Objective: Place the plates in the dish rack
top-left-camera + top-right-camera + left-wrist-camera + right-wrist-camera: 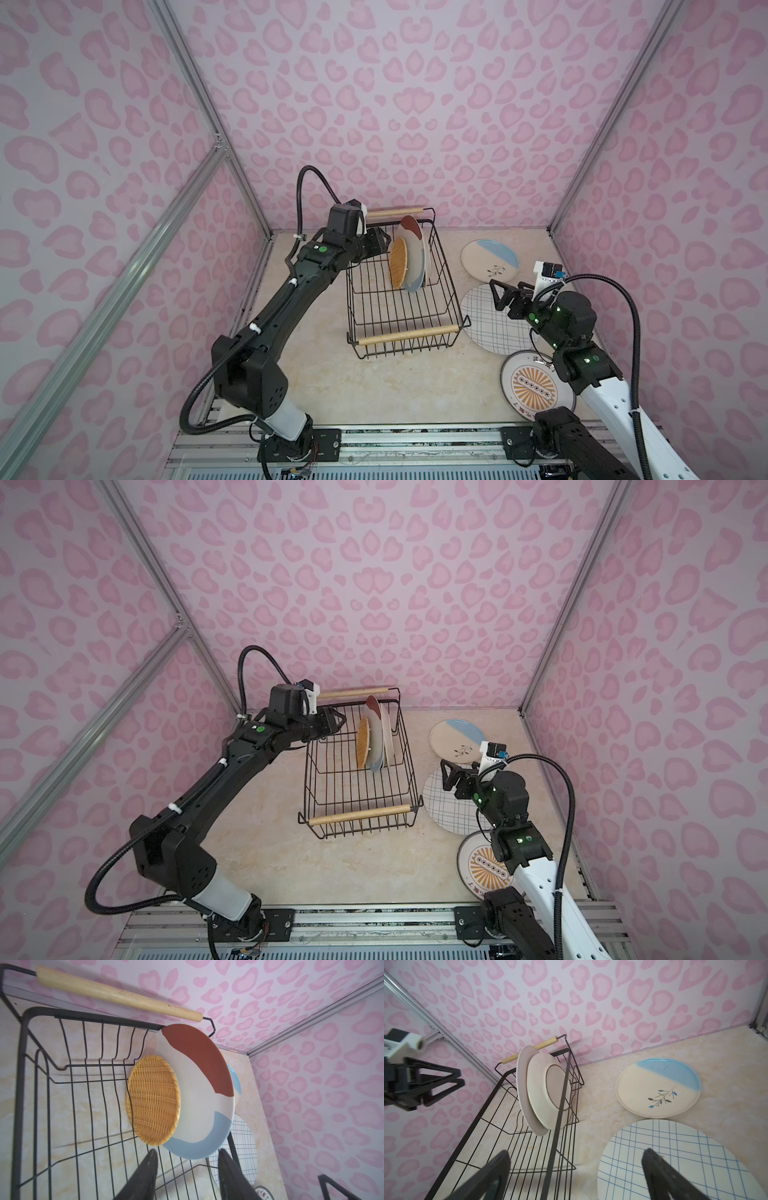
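Observation:
The dish rack (415,332), a black wire basket with two wooden handles, stands mid-table. Three plates stand on edge at its far end: a small woven-look plate (153,1099), the colour-blocked plate (199,1088) behind it, and a cream plate (548,1093) against the rack's right side. My left gripper (188,1159) is open and empty above the rack, just short of the colour-blocked plate's rim. Flat on the table to the right lie the cream-and-blue sprig plate (490,262), the blue-gridded plate (482,322) and the orange sunburst plate (534,386). My right gripper (575,1159) hangs open above the gridded plate's left edge.
Pink patterned walls with aluminium posts (249,195) close in the table on three sides. The rack's near wooden handle (409,334) faces the arm bases. Bare marble-look tabletop (332,382) lies in front of the rack.

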